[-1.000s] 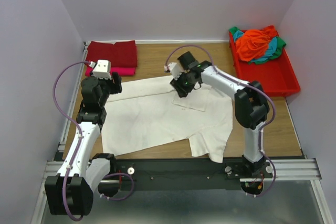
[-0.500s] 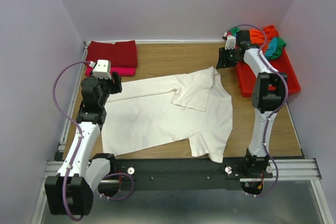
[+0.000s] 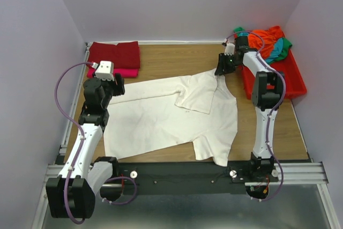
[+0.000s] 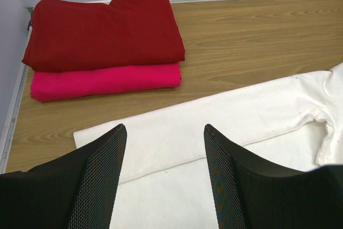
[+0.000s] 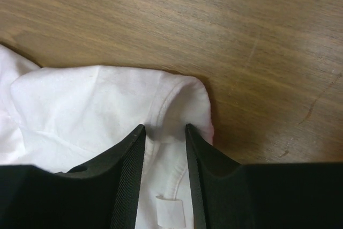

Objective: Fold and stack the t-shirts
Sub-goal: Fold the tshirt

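A large cream-white t-shirt (image 3: 161, 116) lies spread on the wooden table, its collar part drawn up to the far right. My right gripper (image 3: 220, 69) sits at that tip. In the right wrist view its jaws (image 5: 164, 127) stand close together with the collar fold (image 5: 177, 97) between them, and the tag shows below. My left gripper (image 3: 117, 85) hovers open over the shirt's left edge (image 4: 166, 186) and holds nothing (image 4: 165, 128). A folded dark red shirt (image 3: 115, 53) lies on a folded pink one (image 3: 120, 72) at the far left.
A red plastic tray (image 3: 292, 81) at the far right holds a heap of orange (image 3: 260, 44), teal (image 3: 276, 52) and green (image 3: 288, 41) shirts. The folded stack (image 4: 102, 30) lies just beyond my left gripper. Walls close the table in on three sides.
My right gripper swung from the shirt's middle to the far right beside the tray, and the collar part stayed where it lay. It then came back slightly left. The left arm stayed still.
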`<state>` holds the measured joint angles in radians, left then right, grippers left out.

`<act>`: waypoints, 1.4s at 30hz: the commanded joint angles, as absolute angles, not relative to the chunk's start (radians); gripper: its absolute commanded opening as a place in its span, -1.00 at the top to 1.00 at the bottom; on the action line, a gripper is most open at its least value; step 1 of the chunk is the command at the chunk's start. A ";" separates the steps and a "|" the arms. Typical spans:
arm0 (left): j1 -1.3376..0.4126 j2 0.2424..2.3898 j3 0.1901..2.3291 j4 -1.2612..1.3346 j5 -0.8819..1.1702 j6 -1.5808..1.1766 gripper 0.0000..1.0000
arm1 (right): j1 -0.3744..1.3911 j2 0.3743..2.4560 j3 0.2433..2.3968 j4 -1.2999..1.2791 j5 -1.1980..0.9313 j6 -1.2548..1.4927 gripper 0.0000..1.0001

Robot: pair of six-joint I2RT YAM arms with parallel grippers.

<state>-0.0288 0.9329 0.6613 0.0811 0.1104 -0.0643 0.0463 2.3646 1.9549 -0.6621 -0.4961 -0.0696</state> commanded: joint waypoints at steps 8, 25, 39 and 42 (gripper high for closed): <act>-0.035 0.954 0.655 0.097 0.133 -0.067 -0.35 | 0.049 2.407 2.042 -0.673 -0.564 -0.037 0.17; -0.035 0.992 0.660 0.094 0.120 -0.080 -0.23 | 0.046 2.433 2.071 -0.667 -0.453 -0.012 0.95; -0.026 1.124 0.660 0.107 0.009 -0.219 0.08 | 0.031 2.324 1.960 -0.523 -0.341 0.066 0.99; 0.035 1.235 0.698 0.087 0.023 -0.287 0.30 | 0.031 2.336 1.973 -0.523 -0.339 0.064 0.99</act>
